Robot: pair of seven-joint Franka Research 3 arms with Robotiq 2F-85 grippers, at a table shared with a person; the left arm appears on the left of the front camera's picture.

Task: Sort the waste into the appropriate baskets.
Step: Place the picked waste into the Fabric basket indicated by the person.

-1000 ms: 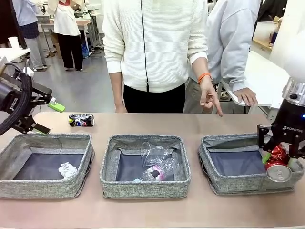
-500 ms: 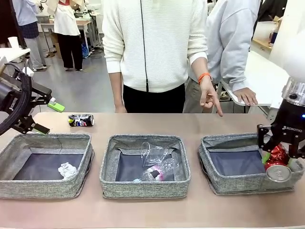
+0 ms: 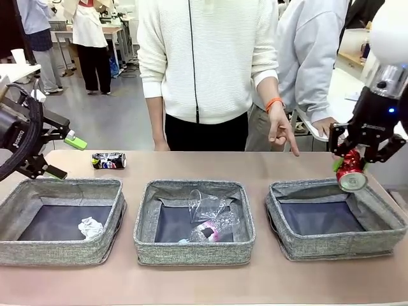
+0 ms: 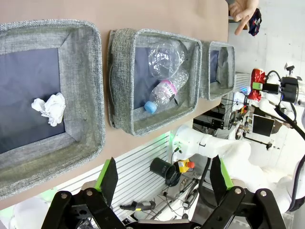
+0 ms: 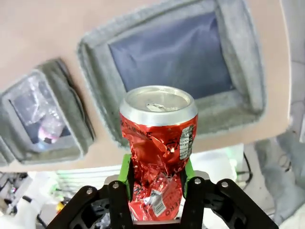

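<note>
My right gripper (image 3: 350, 167) is shut on a crushed red can (image 3: 351, 173) and holds it in the air over the far right corner of the right basket (image 3: 331, 250). In the right wrist view the can (image 5: 159, 138) stands between the green pads above that basket (image 5: 238, 109), whose inside is bare. My left gripper (image 3: 62, 155) hangs open at the far left, near a crushed dark blue can (image 3: 108, 160) lying on the table. The left basket (image 3: 38, 252) holds a white paper wad (image 3: 90, 227). A bottle (image 3: 207, 233) and a clear cup (image 3: 204, 204) lie in the middle basket (image 3: 191, 252).
A person stands at the far side, one hand (image 3: 280, 134) pointing down over the table behind the right basket. The left wrist view looks down on the paper wad (image 4: 49, 107) and the blue-capped bottle (image 4: 164, 90). Bare table runs along the front edge.
My right gripper has moved back and a little left with the red can, from the right basket's front right corner to above its far edge. The left arm has not moved.
</note>
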